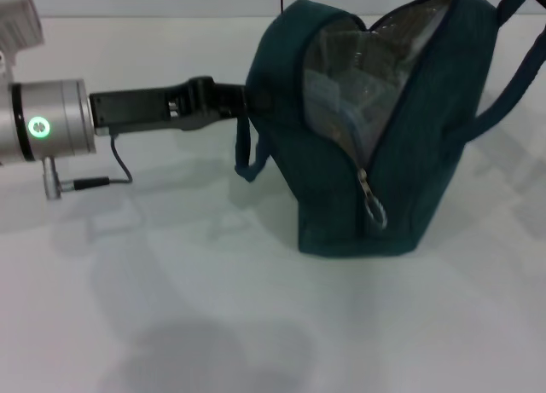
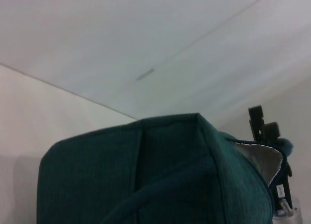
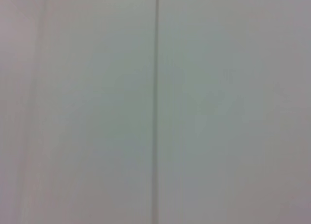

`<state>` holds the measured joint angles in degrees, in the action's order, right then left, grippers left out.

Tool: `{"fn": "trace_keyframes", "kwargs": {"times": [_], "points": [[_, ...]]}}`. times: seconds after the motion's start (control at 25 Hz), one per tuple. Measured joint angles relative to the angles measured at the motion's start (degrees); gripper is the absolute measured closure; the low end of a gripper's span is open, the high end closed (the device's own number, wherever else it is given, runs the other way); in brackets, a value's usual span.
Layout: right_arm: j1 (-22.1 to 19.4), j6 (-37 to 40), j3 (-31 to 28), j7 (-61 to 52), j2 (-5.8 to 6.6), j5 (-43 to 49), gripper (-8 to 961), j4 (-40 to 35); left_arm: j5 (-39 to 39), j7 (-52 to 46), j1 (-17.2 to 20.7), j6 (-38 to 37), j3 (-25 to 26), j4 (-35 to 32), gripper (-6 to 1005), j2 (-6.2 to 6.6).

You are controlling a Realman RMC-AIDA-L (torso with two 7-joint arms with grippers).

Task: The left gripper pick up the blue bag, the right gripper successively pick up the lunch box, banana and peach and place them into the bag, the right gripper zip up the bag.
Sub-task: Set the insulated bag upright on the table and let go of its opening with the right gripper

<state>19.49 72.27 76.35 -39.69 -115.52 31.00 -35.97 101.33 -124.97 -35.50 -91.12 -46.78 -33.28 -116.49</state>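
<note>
The blue bag (image 1: 426, 154) stands upright on the white table, in the right half of the head view. Its zipper is closed in the lower part and open above, and the ring pull (image 1: 373, 207) hangs down the front. Silver foil lining and a pale translucent shape, probably the lunch box (image 1: 341, 99), show in the opening. The banana and peach are hidden or out of view. My left gripper (image 1: 241, 99) reaches in from the left and is shut on the bag's left side. The bag (image 2: 146, 175) fills much of the lower half of the left wrist view. A black claw with a white label (image 2: 272, 161), apparently my right gripper, shows beyond it.
The white table (image 1: 171, 308) spreads in front and to the left of the bag. One bag handle (image 1: 520, 60) runs up out of the head view at the top right. The right wrist view shows only a pale surface with a thin dark line (image 3: 156, 107).
</note>
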Motion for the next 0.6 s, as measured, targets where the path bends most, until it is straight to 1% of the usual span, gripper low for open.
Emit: {"fn": "trace_keyframes", "kwargs": {"times": [0.16,0.24,0.32,0.6], "points": [[-0.64,2.63,0.78,-5.69,0.22,2.54,125,-1.64,-0.34,2.04,0.19,-2.73,0.0,3.71,949,-0.17],[-0.66,2.8,0.77,-7.32,0.24,4.37,125,-1.66,-0.33,3.35,0.25,-3.16,-0.11,5.38,949,-0.42],[-0.67,2.11,0.86,-7.76,0.25,5.54,125,-1.19,-0.09,5.28,0.41,-2.76,-0.27,6.42,948,-0.94],[1.09,-8.3,1.07,-11.97,0.21,13.59,126,0.59,0.28,9.22,1.7,4.36,-0.08,6.64,948,-1.14]]}}
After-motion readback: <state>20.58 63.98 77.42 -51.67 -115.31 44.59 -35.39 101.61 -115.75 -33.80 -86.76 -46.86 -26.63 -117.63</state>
